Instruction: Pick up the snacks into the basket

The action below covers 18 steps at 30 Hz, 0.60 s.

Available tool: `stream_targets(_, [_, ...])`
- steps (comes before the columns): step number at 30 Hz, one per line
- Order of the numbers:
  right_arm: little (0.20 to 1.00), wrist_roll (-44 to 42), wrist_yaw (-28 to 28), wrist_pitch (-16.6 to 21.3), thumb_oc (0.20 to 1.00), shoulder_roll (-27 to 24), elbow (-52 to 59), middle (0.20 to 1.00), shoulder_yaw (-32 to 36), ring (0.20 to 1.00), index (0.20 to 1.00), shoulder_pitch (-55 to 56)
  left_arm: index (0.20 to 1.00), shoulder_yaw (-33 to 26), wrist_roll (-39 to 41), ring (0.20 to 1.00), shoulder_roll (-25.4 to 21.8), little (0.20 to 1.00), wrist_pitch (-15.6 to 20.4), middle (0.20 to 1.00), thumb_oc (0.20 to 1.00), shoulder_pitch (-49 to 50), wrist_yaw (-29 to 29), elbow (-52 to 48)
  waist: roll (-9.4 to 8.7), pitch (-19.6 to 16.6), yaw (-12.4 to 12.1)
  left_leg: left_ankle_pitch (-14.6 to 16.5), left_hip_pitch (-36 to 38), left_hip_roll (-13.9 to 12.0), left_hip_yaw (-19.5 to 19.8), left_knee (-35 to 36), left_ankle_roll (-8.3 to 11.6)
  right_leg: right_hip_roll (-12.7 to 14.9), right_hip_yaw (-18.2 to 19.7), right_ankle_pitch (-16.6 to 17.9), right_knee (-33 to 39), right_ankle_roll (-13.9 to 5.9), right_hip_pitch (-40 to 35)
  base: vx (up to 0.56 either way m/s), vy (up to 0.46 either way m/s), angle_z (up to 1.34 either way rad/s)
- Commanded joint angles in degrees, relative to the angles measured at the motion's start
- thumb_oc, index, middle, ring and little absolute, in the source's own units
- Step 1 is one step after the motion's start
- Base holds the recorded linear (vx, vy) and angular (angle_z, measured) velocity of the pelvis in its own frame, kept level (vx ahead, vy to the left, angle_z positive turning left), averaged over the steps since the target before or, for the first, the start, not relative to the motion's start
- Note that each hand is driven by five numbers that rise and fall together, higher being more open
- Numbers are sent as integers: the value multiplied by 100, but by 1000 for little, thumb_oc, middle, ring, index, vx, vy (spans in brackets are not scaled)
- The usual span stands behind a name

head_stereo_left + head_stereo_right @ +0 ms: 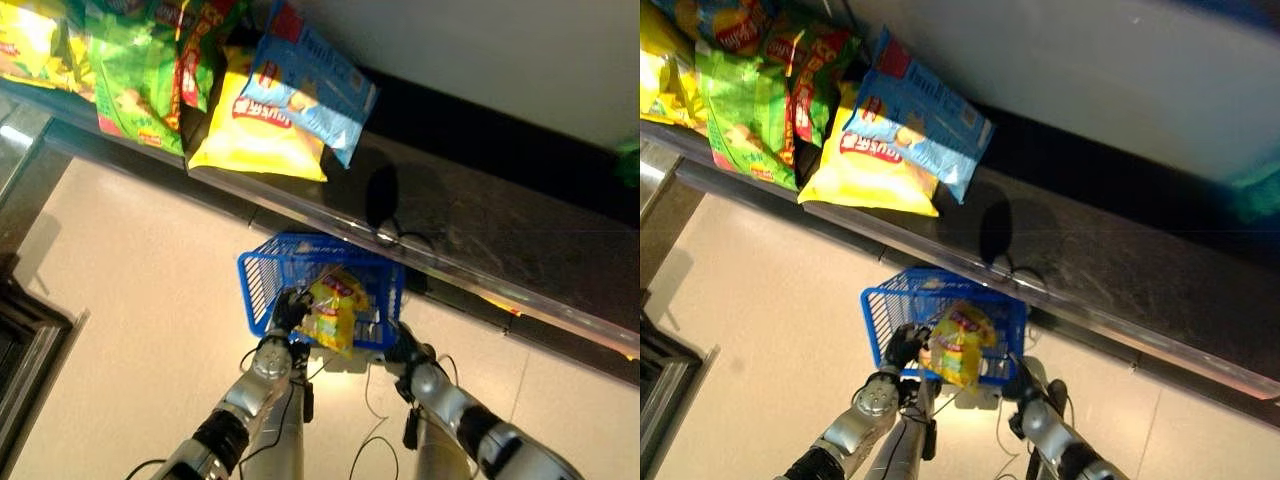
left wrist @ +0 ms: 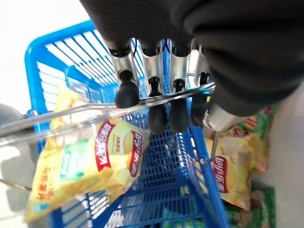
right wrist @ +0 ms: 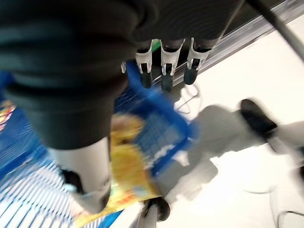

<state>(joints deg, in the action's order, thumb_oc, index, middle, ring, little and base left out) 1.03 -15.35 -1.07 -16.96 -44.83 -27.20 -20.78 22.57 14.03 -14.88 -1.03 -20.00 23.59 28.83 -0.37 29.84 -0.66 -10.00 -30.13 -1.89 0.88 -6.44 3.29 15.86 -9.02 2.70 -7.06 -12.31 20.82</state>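
Chips could be tipped out of the blue basket: its wire handle is hooked by the left hand's curled fingers, while the right hand beside the basket is held open.

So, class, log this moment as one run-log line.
left hand: shut on basket handle | right hand: open | yellow chip bag: in blue basket

Snack bags cut by frame edge; right robot hand blurred.
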Motion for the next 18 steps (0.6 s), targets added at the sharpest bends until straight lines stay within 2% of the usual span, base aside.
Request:
stream_targets(1, [1000,-135,9,199,1000,-269,409,1000,381,1000,1000,10,200,-185,-474,200,32,200,187,200,200,-336,138,-117,-4,-4,-68,615,564,181,-279,25,-45,-228,-97,170,-22,279,86,13,-72,-27])
stream_targets(5, [1000,-30,102,246,1000,-464,1141,1000,786,1000,1000,654,200,-579,-842,200,-23,200,1,200,200,-57,251,661,-61,-4,73,655,1194,109,-346,163,-46,-321,-47,79,-54,304,-378,32,-66,-15])
stream_targets(6, [1000,-86,243,286,1000,-536,1489,1000,954,1000,1000,970,200,-833,-891,200,21,200,-112,200,200,41,273,1224,-93,-5,147,675,1518,62,-408,220,-36,-389,0,46,-18,318,-630,46,-66,-12])
stream_targets(8, [1000,-85,314,300,1000,-569,1686,1000,1014,1000,1000,1130,200,-896,-931,200,44,200,-118,200,200,74,239,1475,-111,-39,177,668,1627,37,-426,239,-36,-412,22,46,6,321,-718,54,-45,-19])
stream_targets(14, [1000,-136,490,331,1000,-528,2005,1000,1500,1000,1000,2070,200,-1264,-1380,200,214,200,-374,200,200,557,-49,2911,-171,-640,330,701,2100,-79,-528,474,-7,-573,139,-26,108,347,-1012,113,-58,-17])
stream_targets(15, [1000,-140,483,300,1000,-455,1834,1000,1627,1000,1000,2279,200,-1331,-1520,200,250,200,-418,200,200,705,-170,3235,-158,-803,360,709,2224,-117,-562,519,0,-624,169,-54,114,353,-1090,100,-36,-8])
stream_targets(18, [1000,-101,449,263,1000,-357,1383,1000,1744,1000,1000,2435,200,-1405,-1646,200,238,200,-416,200,200,872,-274,3449,-149,-986,390,729,2372,-156,-603,586,5,-678,221,-98,118,366,-1170,91,-20,-6])
